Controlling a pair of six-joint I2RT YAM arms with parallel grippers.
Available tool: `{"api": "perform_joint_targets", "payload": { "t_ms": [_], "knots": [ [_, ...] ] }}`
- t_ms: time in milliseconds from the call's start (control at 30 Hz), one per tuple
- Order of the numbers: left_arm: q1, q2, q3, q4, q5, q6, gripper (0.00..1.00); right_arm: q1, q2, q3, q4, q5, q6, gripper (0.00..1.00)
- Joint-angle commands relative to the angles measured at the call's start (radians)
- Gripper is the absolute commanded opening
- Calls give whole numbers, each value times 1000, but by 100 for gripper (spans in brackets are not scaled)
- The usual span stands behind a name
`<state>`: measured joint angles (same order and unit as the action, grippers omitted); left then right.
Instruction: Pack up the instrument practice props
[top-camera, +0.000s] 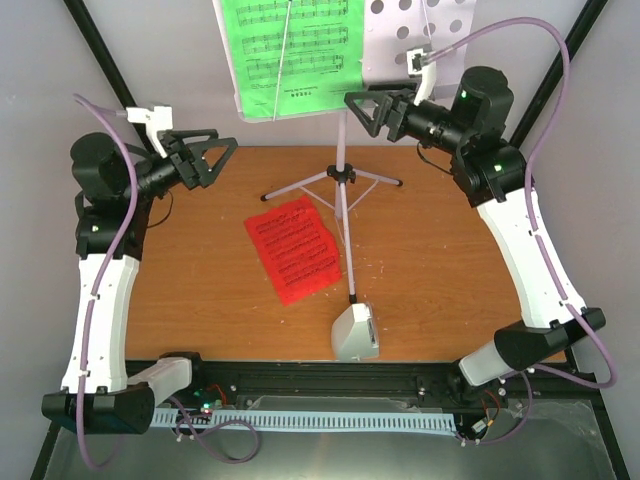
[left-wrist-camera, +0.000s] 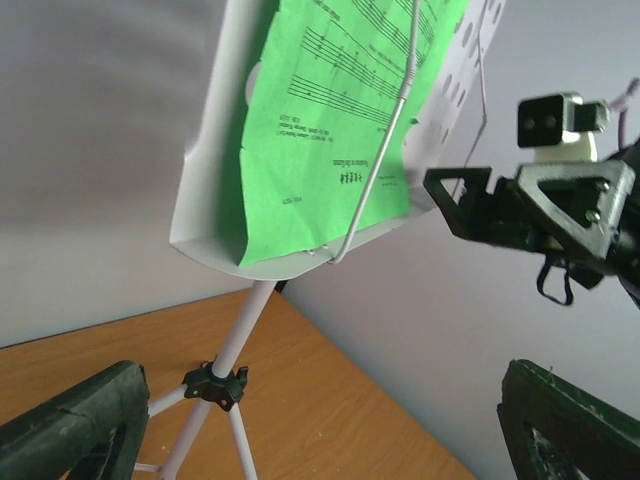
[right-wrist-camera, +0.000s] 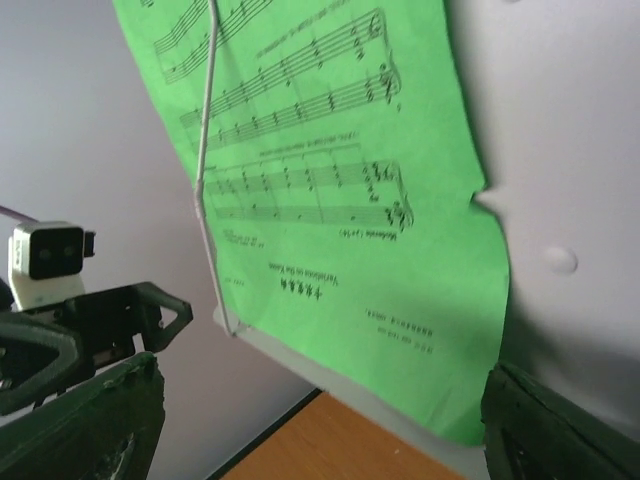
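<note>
The left gripper hung released and empty above the table's left rear, its jaws spread wide and pointing toward the stand. The right gripper was likewise spread wide, held nothing, and was raised just beside the lower edge of the stand's desk, facing the left one. The stand rose on its tripod at the back of the table. A green sheet rested on the desk under a thin wire. The red sheet lay flat on the table, left of the long tripod leg. The metronome stood near the front edge at that leg's tip; whether they touched could not be told.
</note>
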<state>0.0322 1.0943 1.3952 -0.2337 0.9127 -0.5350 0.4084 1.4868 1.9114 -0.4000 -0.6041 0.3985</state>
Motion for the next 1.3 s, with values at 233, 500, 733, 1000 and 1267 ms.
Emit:
{"api": "perform_joint_targets", "payload": {
  "t_ms": [233,500,733,1000,1267],
  "knots": [
    [6,70,98,26,139,15,89,10,127,225,-161,108,33,73],
    [6,90,103,36,141,15,89,15,157,262,-197,123,49,69],
    [6,96,113,31,140,17,89,22,167,263,-196,116,61,64],
    [6,92,112,31,140,15,89,29,168,262,-188,109,71,58],
    [6,88,114,28,144,15,89,32,180,259,-174,114,86,57]
  ]
}}
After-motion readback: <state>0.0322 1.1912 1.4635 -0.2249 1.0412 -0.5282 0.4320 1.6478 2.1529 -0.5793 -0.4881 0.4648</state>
